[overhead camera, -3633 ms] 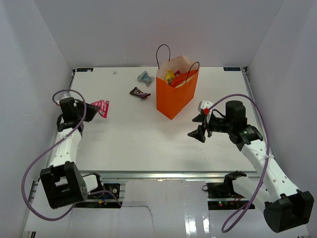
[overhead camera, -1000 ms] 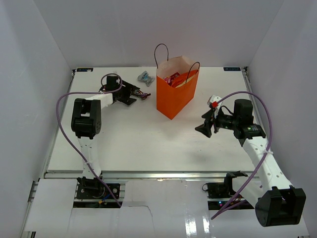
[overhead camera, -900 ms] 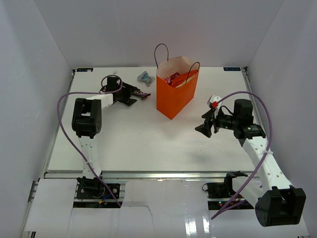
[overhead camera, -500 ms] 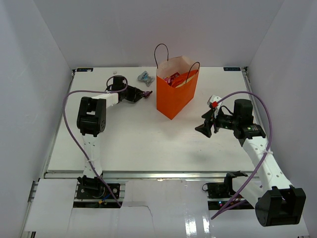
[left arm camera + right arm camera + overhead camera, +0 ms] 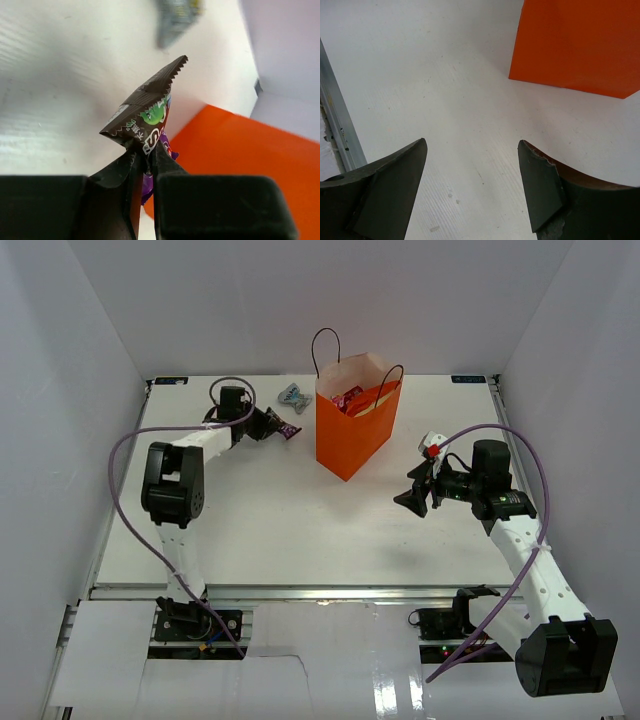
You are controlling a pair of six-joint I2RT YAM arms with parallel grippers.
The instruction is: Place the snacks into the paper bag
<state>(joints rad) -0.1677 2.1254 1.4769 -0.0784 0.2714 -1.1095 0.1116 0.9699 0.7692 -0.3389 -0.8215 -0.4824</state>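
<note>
The orange paper bag [image 5: 352,435] stands upright at the back middle of the table with red and yellow snacks showing inside. My left gripper [image 5: 272,424] is shut on a small brown candy bar [image 5: 148,110], held just left of the bag [image 5: 240,165]. The bar [image 5: 288,428] sticks out of the fingertips. A silvery-blue wrapper [image 5: 293,394] lies behind it, blurred in the left wrist view [image 5: 175,17]. My right gripper [image 5: 412,487] is open and empty to the right of the bag, which shows in the right wrist view [image 5: 577,45].
White walls close in the table on the left, back and right. A metal rail [image 5: 337,125] runs along the table edge near my right gripper. The arm bases sit at the near edge.
My left arm has swung from the left side to the back, closed on the brown candy bar and lifted it toward the bag. The pink packet has gone from the table. The right arm has barely moved.
</note>
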